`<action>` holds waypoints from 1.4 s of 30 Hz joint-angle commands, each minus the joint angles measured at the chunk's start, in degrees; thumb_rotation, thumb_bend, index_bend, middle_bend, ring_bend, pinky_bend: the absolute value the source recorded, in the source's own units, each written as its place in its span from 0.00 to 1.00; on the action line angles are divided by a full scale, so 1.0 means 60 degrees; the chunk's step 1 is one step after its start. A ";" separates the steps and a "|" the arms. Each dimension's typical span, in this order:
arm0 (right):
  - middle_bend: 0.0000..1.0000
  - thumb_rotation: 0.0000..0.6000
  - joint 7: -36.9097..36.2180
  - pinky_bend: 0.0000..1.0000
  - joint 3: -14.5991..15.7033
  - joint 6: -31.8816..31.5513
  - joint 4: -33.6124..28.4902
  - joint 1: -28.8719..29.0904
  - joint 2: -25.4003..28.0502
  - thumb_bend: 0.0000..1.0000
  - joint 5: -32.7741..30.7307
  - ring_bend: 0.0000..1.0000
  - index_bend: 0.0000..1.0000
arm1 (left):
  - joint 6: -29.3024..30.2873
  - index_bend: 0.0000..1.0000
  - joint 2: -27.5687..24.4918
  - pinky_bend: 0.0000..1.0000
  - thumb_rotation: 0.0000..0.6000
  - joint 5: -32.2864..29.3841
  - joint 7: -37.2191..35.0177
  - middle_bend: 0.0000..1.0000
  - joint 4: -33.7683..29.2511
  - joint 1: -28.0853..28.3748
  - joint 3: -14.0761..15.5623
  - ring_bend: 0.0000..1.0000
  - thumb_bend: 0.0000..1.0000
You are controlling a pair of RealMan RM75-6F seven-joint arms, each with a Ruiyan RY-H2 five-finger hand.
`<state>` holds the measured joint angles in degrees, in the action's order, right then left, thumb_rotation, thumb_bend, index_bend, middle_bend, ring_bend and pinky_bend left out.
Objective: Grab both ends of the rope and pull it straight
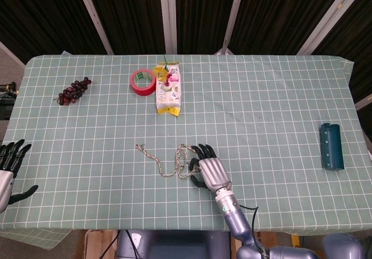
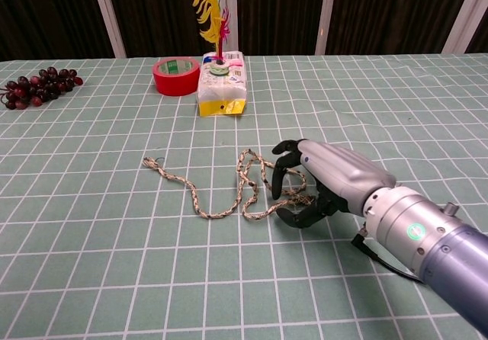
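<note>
A thin braided rope [image 1: 163,171] [image 2: 200,205] lies in loose curves on the green checked tablecloth, its left end [image 2: 149,161] free. My right hand [image 1: 210,171] [image 2: 329,178] is cupped low over the rope's right end. Its fingers [image 2: 284,174] arch down on the far side and the thumb sits on the near side, with the rope end lying between them on the cloth. A gap still shows between thumb and fingers. My left hand [image 1: 9,165] hovers with spread fingers at the table's front left edge, far from the rope, and shows only in the head view.
A red tape roll [image 1: 142,81] [image 2: 176,76] and a snack pack with a yellow feather [image 1: 168,94] [image 2: 221,92] stand behind the rope. Dark grapes [image 1: 74,90] [image 2: 38,86] lie at the far left. A dark teal box [image 1: 331,146] sits near the right edge.
</note>
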<state>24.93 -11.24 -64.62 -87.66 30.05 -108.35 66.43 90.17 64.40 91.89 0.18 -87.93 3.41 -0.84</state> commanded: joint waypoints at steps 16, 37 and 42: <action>0.16 1.00 -0.0093 0.00 0.0152 -0.0062 0.0253 0.0021 -0.0221 0.45 -0.0110 0.00 0.58 | -0.0016 0.07 0.0005 0.00 1.00 -0.0020 -0.0068 0.00 0.0039 0.0022 -0.0009 0.00 0.04; 0.17 1.00 0.0133 0.00 0.0244 -0.0309 -0.1070 -0.0087 0.0710 0.49 0.0035 0.00 0.63 | -0.1122 0.19 -0.0118 0.00 1.00 0.0233 0.0966 0.00 -0.1609 0.0954 -0.0248 0.00 0.21; 0.17 1.00 0.0203 0.00 0.0392 -0.0388 -0.1437 -0.0194 0.0920 0.49 -0.0026 0.00 0.63 | -0.2692 0.32 0.0415 0.00 1.00 -0.0517 0.2416 0.08 -0.2662 0.2047 -0.0801 0.00 0.28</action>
<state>26.09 -9.01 -66.86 -96.16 29.00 -102.97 66.36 78.77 64.97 91.45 9.88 -100.47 11.95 -3.52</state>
